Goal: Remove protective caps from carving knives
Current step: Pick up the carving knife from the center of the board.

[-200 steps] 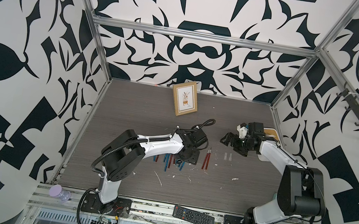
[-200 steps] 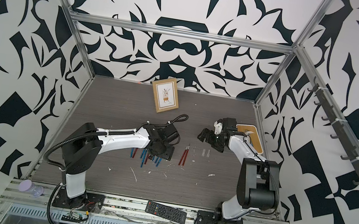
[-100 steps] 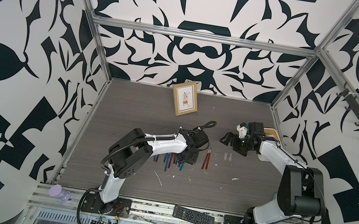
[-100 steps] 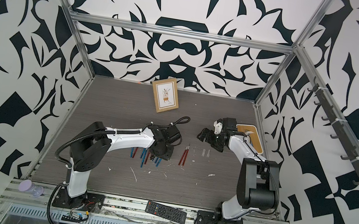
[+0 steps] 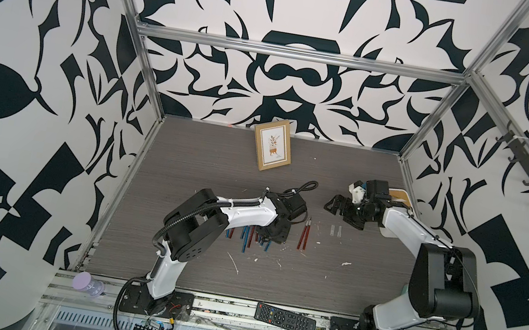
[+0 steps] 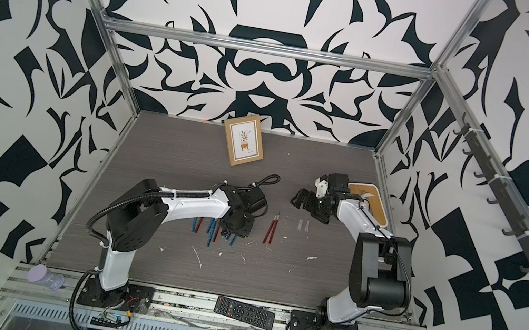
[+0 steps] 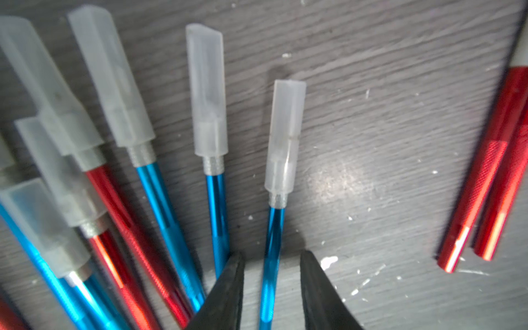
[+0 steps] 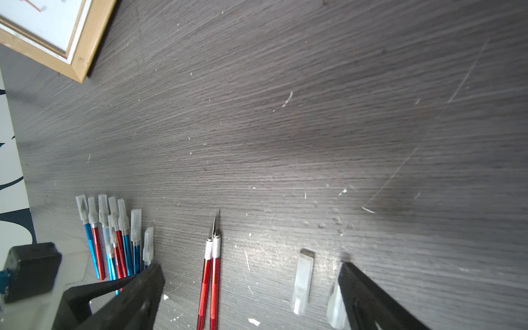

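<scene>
1. the left gripper (image 7: pixel 272 257) sits low over a fanned cluster of capped carving knives (image 8: pixel 114 243) near the middle of the dark wood-grain table (image 8: pixel 314 128).
2. its jaws are narrow, with one finger on each side of a blue knife handle (image 7: pixel 270 285). a sliver of table shows on both sides, so nothing is gripped.
3. that knife's whitish protective cap (image 7: pixel 285 137) is on its blade end, and its neighbours are capped too.
4. the right gripper (image 8: pixel 251 270) hovers above the table with its jaws wide and nothing between them.
5. two red knives (image 8: pixel 210 274) with bare blades lie side by side, touching, between the cluster and two loose caps (image 8: pixel 303 280). one of those caps is partly hidden behind a right finger.
</scene>
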`<action>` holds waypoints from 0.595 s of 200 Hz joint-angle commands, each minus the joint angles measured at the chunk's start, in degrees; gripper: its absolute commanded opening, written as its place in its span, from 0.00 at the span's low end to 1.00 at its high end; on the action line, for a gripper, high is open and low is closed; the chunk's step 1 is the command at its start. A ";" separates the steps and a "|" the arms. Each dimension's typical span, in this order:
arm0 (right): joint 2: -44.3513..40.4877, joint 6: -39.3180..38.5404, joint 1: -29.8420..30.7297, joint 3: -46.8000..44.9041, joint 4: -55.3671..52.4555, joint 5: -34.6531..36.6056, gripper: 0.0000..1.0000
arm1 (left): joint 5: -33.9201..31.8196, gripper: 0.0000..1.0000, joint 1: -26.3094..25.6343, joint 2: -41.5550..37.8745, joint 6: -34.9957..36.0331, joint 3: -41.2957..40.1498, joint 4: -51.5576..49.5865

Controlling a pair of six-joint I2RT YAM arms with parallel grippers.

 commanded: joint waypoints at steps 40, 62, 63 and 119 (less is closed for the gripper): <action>-0.83 0.40 -0.17 0.26 1.15 -0.35 0.97 | 0.10 0.27 0.01 0.71 -1.22 -1.10 -3.11; -0.60 0.62 -0.15 0.49 1.48 -0.61 0.97 | 0.68 0.24 0.01 0.78 -1.36 -1.56 -3.09; -0.63 0.62 -0.15 0.50 1.46 -0.64 0.97 | 0.72 0.24 0.01 0.80 -1.36 -1.57 -3.13; -0.10 0.66 -0.17 0.94 1.48 -0.81 0.97 | 1.47 0.23 -0.39 1.20 -2.04 -2.45 -3.08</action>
